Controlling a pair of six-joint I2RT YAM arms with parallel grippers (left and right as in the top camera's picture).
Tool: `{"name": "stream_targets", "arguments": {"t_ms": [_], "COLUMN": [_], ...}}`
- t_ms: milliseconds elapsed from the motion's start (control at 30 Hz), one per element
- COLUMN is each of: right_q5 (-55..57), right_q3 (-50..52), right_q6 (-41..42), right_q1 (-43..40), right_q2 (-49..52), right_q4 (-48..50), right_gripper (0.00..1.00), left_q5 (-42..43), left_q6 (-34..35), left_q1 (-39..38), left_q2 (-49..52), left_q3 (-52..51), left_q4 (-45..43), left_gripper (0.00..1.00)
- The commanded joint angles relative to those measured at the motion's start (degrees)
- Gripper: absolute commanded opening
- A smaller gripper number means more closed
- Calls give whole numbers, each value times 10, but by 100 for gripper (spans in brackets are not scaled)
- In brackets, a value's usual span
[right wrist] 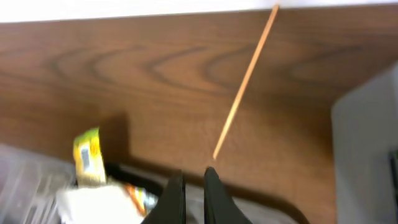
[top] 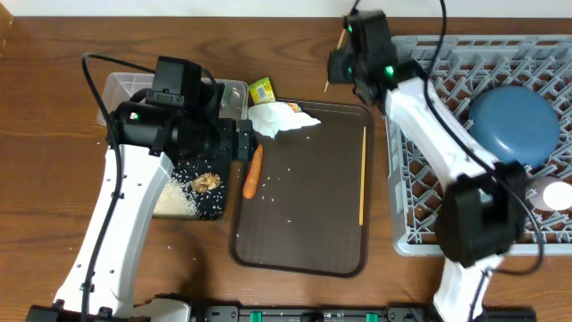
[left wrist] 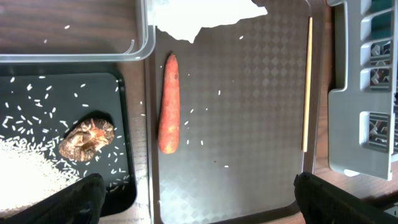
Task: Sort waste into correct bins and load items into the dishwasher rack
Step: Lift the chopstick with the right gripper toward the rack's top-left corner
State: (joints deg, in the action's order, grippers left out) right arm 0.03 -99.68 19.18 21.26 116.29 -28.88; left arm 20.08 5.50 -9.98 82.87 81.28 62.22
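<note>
The right gripper (right wrist: 193, 180) is empty above one chopstick (right wrist: 245, 81) on the table, fingers nearly together, the stick pointing to 1 o'clock. We record the left gripper (left wrist: 199, 190) spread wide near the carrot (left wrist: 169, 102), which lies at the 9 o'clock edge of the serving tray (top: 304, 224). The second chopstick (top: 363, 174) lies at its 3 o'clock edge, beside the dishwasher rack (top: 420, 179).

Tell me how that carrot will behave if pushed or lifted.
The carrot looks solid and straight, so it should lift without sagging. Round and tapered, it would probably roll in a curve if pushed sideways. Its smooth skin may slip, so grip the thicker middle.
</note>
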Motion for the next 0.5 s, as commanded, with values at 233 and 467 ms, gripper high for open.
{"name": "stream_targets", "arguments": {"t_ms": [233,467], "right_q5": [33,45], "right_q3": [-245,-245], "right_q6": [-3,-3], "right_q1": [5,1], "right_q2": [183,270], "right_q4": [-88,-50], "right_gripper": [36,58], "left_q5": [-7,-7], "left_q6": [-8,-8], "left_q1": [-1,-1], "left_q2": [0,0], "left_q3": [1,1], "left_q4": [1,1], "left_gripper": [98,98]}}
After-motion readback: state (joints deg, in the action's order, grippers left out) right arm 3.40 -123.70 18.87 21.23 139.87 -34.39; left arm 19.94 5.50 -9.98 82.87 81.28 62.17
